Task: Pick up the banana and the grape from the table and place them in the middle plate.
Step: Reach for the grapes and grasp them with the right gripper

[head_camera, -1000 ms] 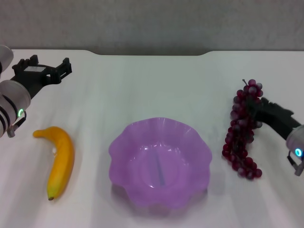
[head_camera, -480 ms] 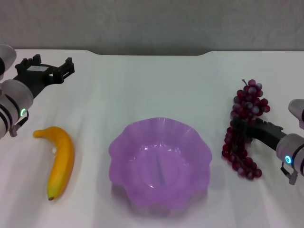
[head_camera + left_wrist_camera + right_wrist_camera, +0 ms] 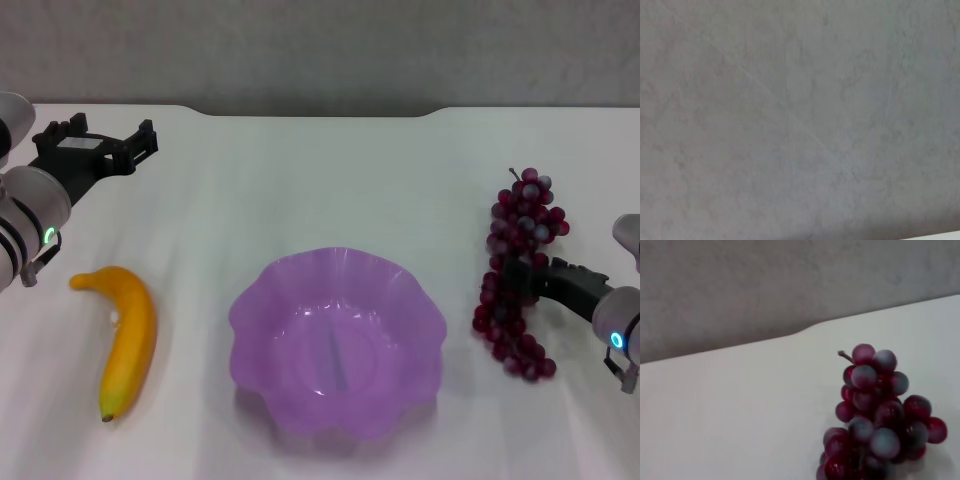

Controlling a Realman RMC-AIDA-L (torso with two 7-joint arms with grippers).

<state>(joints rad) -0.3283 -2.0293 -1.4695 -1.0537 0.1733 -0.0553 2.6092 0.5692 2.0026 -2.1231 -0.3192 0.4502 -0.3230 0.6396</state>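
Note:
The banana (image 3: 126, 338) lies on the white table (image 3: 300, 180) at the left, left of the purple scalloped plate (image 3: 337, 340), which holds nothing. The grape bunch (image 3: 519, 268) lies on the table right of the plate. Its upper end also shows in the right wrist view (image 3: 875, 415). My right gripper (image 3: 516, 278) reaches in from the right and sits at the middle of the bunch, among the grapes. My left gripper (image 3: 110, 132) is open and empty above the far left of the table, beyond the banana.
The table's far edge has a notch (image 3: 310, 112) against a grey wall (image 3: 800, 120). Bare tabletop lies between the plate and each fruit.
My right gripper has slid from the upper part of the bunch toward its middle. The left gripper turned slightly, then stayed still. The bunch's lower end has shifted slightly right; the banana and plate have not moved.

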